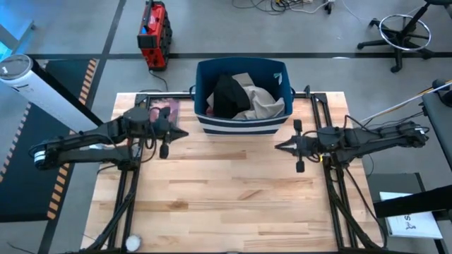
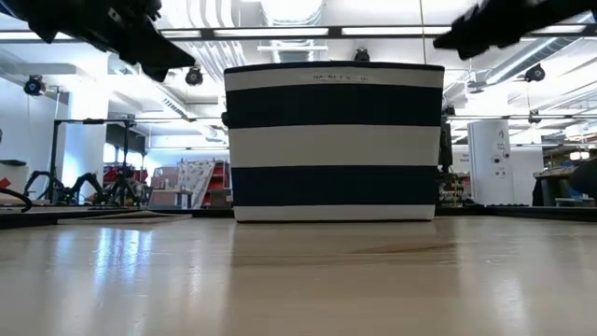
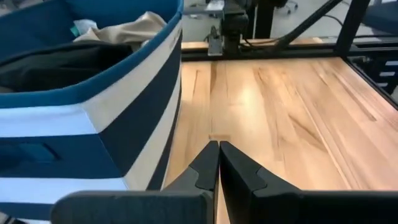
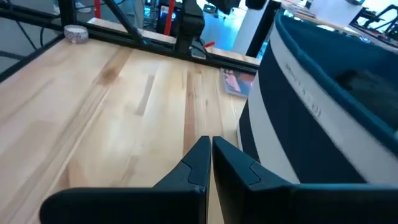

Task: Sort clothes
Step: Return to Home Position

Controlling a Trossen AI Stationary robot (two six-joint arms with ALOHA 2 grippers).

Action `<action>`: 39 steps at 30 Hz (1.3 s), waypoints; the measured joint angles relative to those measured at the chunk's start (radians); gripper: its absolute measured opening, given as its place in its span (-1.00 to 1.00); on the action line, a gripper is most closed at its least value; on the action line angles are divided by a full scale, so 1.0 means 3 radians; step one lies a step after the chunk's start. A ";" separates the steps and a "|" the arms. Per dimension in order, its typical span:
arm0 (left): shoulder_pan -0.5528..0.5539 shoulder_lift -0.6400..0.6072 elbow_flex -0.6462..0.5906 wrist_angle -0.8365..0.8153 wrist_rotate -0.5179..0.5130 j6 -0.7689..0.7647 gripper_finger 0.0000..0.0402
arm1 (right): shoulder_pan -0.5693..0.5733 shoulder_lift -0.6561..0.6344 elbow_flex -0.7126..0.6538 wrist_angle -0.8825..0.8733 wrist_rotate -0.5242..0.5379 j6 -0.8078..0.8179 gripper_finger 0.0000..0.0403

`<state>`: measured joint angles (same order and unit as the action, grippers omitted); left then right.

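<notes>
The clothes lie piled in the navy bin with white stripes (image 1: 241, 123) at the table's far middle: a black piece (image 1: 227, 95) and a khaki-beige piece (image 1: 263, 102) show on top. In the left wrist view the black piece (image 3: 56, 65) and the beige piece (image 3: 134, 28) show inside the bin. My left gripper (image 1: 185, 132) is shut and empty, just left of the bin's near corner, above the table. My right gripper (image 1: 277, 147) is shut and empty, right of the bin's near side. Both hang above the table in the low view.
A flat dark pink-printed book (image 1: 164, 110) lies left of the bin, partly under my left arm; it also shows in the right wrist view (image 4: 239, 81). A roll of tape (image 1: 132, 243) sits at the near left edge. Bare wood (image 1: 233, 190) spreads in front of the bin.
</notes>
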<state>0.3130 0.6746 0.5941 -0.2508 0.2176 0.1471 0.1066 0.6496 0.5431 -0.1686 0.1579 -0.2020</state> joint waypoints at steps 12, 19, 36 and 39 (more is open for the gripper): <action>0.0000 -0.0234 -0.0690 0.0564 0.0008 -0.0114 -1.00 | -0.0281 -0.0890 -0.0594 0.0106 -0.0302 0.0205 -0.99; 0.0000 -0.0511 -0.1022 0.0908 0.0010 -0.0248 -1.00 | -0.0281 -0.1433 -0.0921 0.0160 -0.0307 0.0295 -0.99; 0.0000 -0.1362 -0.1498 0.0853 0.0017 -0.0464 -1.00 | -0.0281 -0.2156 -0.1474 0.0293 -0.0350 0.0436 -0.99; 0.0000 -0.1516 -0.1593 0.0848 0.0017 -0.0506 -1.00 | -0.0280 -0.2163 -0.1465 0.0236 -0.0322 0.0433 -0.99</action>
<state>0.3130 0.2198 0.1163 0.0034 0.2226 -0.0047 0.0224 0.0007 0.1036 -0.0979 0.0614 -0.0721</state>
